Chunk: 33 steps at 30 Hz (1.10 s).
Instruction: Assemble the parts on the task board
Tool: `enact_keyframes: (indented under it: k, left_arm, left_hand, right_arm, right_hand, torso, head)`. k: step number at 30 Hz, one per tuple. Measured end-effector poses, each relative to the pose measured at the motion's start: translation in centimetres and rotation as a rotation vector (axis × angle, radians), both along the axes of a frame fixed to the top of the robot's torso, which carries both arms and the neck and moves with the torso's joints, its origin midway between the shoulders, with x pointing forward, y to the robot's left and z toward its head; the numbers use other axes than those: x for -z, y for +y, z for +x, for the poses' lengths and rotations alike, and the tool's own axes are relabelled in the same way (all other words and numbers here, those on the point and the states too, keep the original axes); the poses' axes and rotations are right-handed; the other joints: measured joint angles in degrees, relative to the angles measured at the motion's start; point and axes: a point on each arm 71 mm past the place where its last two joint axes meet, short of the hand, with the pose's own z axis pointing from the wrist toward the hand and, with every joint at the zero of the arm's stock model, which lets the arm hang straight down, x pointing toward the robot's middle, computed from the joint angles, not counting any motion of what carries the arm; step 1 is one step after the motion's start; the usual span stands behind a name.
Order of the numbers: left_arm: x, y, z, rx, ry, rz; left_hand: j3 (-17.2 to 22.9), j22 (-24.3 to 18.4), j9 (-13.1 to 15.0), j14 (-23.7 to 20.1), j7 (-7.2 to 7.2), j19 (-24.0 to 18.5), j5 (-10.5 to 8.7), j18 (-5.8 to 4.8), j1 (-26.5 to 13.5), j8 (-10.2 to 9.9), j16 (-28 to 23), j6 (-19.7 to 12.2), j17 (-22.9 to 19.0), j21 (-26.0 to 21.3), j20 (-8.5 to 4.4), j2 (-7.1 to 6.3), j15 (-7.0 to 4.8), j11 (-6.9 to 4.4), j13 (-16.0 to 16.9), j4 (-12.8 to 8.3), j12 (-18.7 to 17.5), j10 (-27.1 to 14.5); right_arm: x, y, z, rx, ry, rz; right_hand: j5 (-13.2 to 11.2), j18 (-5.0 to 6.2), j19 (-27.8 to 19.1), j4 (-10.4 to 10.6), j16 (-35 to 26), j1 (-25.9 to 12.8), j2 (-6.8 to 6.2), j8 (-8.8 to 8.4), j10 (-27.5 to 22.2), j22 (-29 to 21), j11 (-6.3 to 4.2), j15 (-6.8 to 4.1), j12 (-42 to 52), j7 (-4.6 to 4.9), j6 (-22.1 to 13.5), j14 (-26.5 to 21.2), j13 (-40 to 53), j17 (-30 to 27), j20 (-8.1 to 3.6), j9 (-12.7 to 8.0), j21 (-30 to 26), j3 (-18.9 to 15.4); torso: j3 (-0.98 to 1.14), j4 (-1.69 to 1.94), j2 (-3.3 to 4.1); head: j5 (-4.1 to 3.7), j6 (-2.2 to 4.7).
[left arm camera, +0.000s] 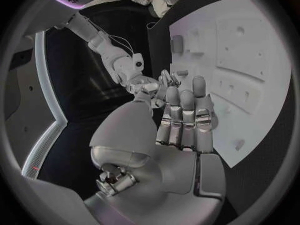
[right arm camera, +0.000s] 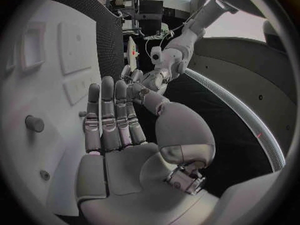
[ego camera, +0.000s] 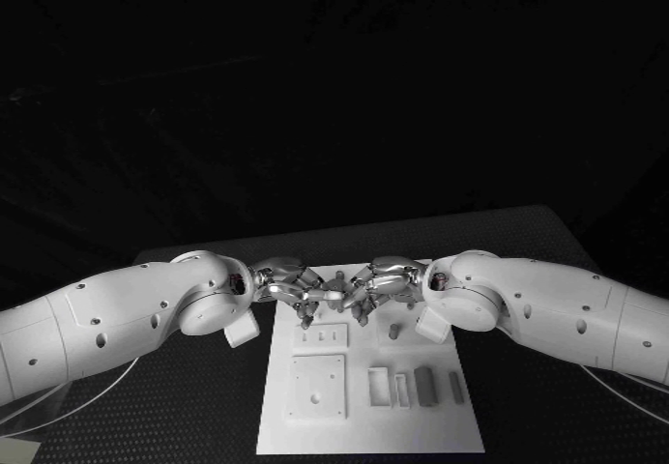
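Hands: left hand [ego camera: 297,286] and right hand [ego camera: 374,283] are held part open above the task board [ego camera: 371,440]; a grey part [ego camera: 425,386] should be approached squarely.

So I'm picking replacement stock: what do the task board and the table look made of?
Task board: looks like matte white plastic, with an even, glare-free surface and moulded recesses. Table: black with a fine dotted texture, perhaps perforated metal or a mat; I cannot tell which.

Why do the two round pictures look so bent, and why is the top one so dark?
Both wrist views are fisheye: the task board edge curves in them, and a dark frame rings each circle. In the head view, light falls on the board, left hand and right hand; the room behind is black.
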Motion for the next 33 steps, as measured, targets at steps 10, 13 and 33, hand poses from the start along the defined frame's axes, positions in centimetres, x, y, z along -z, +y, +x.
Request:
enact_keyframes:
  k: [10,13,33]
  left_arm:
    - [-0.04,-0.20,-0.04,0.021,-0.027,0.017]
    - [-0.04,-0.23,-0.06,0.025,-0.030,0.020]
    - [0.11,-0.40,-0.05,0.054,-0.014,0.028]
  left_hand:
    - [-1.04,-0.01,-0.48,0.01,-0.16,0.01,0.00,-0.01,5.90,0.24,0.00,1.22,-0.15,0.02,0.01,1.65,0.00,-0.22,0.06,0.03,0.00,0.23]
    - [-1.37,-0.01,-0.59,0.01,-0.37,0.01,0.00,-0.02,6.65,0.34,-0.01,1.63,-0.16,0.03,0.02,2.40,0.01,-0.22,0.11,0.05,0.00,0.23]
    - [1.97,-0.02,-1.46,0.02,-0.57,-0.04,0.71,-0.04,12.58,-0.99,0.20,5.93,-0.33,0.47,0.08,4.88,0.02,-0.62,0.22,0.09,0.00,0.64]
  right_arm:
    - [0.07,0.04,-0.10,-0.008,0.012,-0.001]
    - [0.08,0.09,-0.14,-0.011,0.015,-0.002]
    - [0.14,0.24,-0.44,-0.024,0.025,-0.007]
  right_hand:
    - [0.07,-0.01,0.00,0.00,0.00,0.00,-0.01,0.11,0.21,0.05,-0.04,0.00,0.00,0.00,0.00,0.00,0.05,0.11,0.00,0.01,0.00,0.00]
    - [0.07,0.00,0.00,0.00,0.00,0.00,-0.02,0.19,0.21,0.07,-0.04,0.01,0.00,0.00,-0.01,-0.01,0.05,0.14,0.00,0.09,0.00,0.00]
    - [0.07,0.00,0.21,-0.01,0.00,-0.15,-0.19,0.19,0.31,0.15,0.08,-0.15,0.00,0.01,-0.02,0.15,0.10,0.31,-0.21,0.31,0.00,-0.01]
  torso:
    - [0.01,0.00,0.00]
    - [0.01,-0.01,0.00]
    - [0.03,-0.01,-0.03]
  head:
    - [-0.04,-0.19]
    - [-0.05,-0.24]
    - [0.02,-0.72]
